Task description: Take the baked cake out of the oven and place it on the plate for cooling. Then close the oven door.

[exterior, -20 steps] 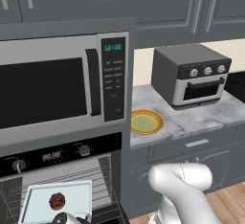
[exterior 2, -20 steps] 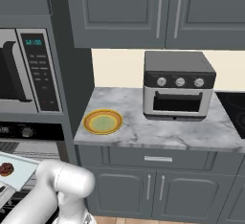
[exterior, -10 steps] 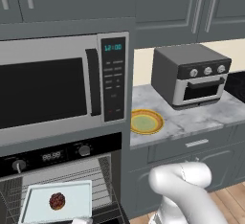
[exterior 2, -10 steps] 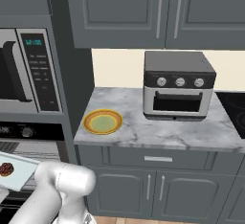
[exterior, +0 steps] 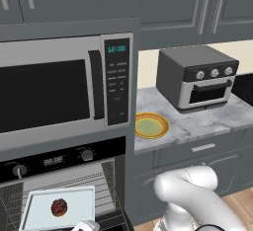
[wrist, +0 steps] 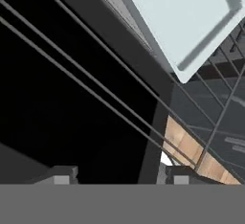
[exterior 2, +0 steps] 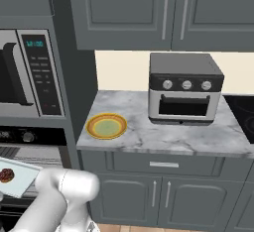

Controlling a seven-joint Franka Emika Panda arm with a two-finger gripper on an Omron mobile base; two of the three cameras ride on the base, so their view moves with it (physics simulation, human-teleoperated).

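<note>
Down at the far left, the oven [exterior: 59, 163] stands open with the baked cake [exterior: 59, 207] sitting on the pale baking tray [exterior: 81, 198] on a pulled-out wire rack [exterior: 106, 180], and right at the tray's front edge the gripper [wrist: 115, 174] shows its finger tips [wrist: 57, 174] spread apart with nothing between them. Moving right, past the microwave [exterior: 64, 89], the plate [exterior: 151, 125] waits bare on the marble counter [exterior: 197, 124], with the toaster oven [exterior: 197, 77] beyond it.

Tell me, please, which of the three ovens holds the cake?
The wall oven under the microwave: the cake sits on its tray. The toaster oven stands shut.
</note>
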